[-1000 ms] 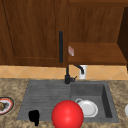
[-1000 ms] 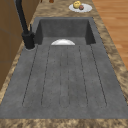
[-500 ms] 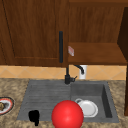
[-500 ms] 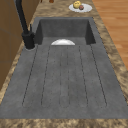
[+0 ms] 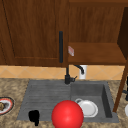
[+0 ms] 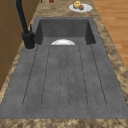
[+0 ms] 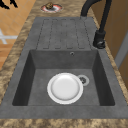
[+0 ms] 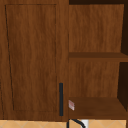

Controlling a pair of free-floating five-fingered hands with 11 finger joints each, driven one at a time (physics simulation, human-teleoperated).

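My left hand [image 5: 34,117] hangs over the front edge of the grey draining board [image 5: 42,100], fingers relaxed and holding nothing. In the right side view the left hand [image 7: 7,3] shows at the far end, out over the floor. A big red ball [image 5: 67,114] shows close to the front camera, just left of a white plate [image 5: 88,108] that lies in the basin [image 7: 35,82]. The white plate [image 7: 65,88] rests flat beside the drain. A black shape at the right edge looks like the handle of the open right cabinet door, cut off by the frame.
The black faucet [image 5: 67,77] stands behind the sink. A plate with food [image 5: 4,105] sits on the left counter, and a plate with fruit [image 6: 80,7] on the right counter. Above, the left cabinet door [image 8: 32,60] is shut, and the right side has open shelves [image 8: 97,107].
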